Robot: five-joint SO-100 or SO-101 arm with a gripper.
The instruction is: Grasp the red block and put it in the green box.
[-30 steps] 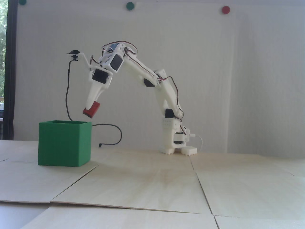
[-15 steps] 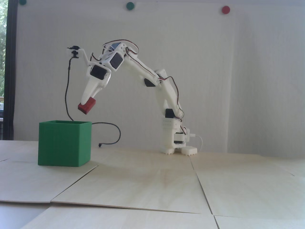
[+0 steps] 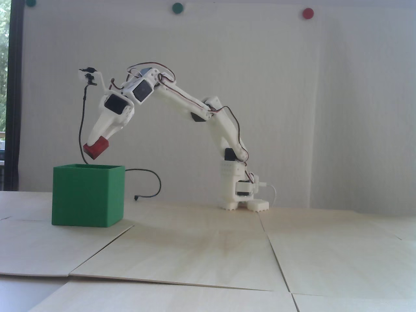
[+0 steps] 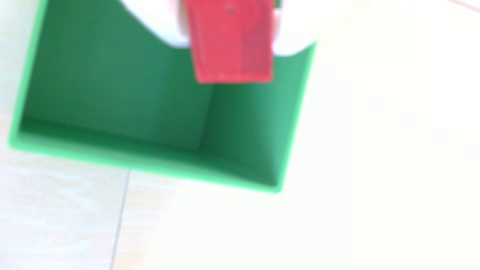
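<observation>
In the fixed view the white arm [image 3: 195, 107] reaches left from its base on the bench [image 3: 208, 247], and its fingers [image 3: 97, 130] clamp the red block [image 3: 95, 148], held tilted in the air. The block hangs just above the open top of the green box [image 3: 87, 195], over its right half, clear of the rim. A black cable [image 3: 148, 182] loops behind the box.
</observation>
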